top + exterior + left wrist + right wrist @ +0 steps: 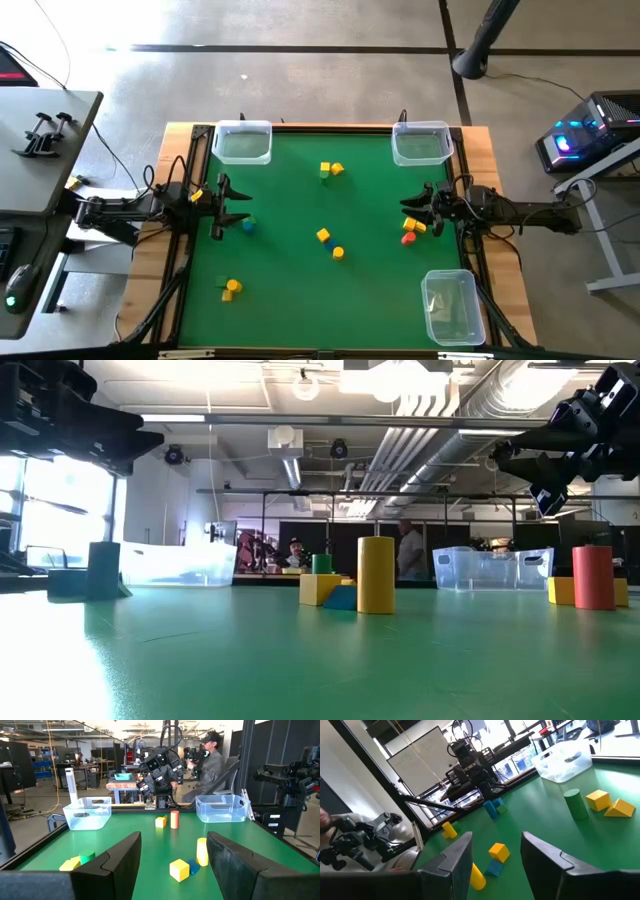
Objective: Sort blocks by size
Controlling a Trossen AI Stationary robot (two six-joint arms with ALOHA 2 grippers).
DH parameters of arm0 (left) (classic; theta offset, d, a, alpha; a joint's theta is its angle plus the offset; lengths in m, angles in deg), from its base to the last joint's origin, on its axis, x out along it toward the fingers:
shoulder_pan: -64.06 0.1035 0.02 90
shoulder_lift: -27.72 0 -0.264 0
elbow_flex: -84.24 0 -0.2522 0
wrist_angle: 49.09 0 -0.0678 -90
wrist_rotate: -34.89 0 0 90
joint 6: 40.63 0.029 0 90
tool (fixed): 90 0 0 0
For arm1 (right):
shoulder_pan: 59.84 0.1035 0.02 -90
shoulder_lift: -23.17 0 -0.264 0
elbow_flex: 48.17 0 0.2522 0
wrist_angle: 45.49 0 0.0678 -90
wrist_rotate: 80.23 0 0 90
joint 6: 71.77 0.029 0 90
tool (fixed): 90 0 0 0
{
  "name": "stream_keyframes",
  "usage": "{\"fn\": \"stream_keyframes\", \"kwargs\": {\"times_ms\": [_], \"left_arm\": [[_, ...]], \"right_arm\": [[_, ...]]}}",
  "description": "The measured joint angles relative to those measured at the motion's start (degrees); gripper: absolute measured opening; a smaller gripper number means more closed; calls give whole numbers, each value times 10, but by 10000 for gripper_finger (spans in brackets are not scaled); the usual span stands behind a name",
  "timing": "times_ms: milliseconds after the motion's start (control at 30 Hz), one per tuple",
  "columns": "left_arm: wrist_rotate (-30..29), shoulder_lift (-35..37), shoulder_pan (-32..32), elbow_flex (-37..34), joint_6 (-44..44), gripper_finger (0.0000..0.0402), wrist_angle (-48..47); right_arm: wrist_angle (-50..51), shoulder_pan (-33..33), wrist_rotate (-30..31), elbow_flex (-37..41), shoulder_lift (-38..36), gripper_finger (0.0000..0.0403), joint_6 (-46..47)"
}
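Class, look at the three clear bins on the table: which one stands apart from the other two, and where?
The clear bin at the near right corner; the other two bins sit along the far edge.

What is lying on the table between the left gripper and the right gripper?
In the high view, between the left gripper and the right gripper, the middle blocks lie, slightly nearer the camera-side edge; a blue and a green block lie by the left gripper's fingertips, and yellow and red blocks by the right gripper's.
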Motion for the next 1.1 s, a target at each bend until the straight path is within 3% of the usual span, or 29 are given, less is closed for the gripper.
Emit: {"fn": "stream_keyframes", "kwargs": {"times_ms": [1100], "left_arm": [[0,0,0,0,-4,213,23]], "right_arm": [[0,0,0,0,0,156,0]]}}
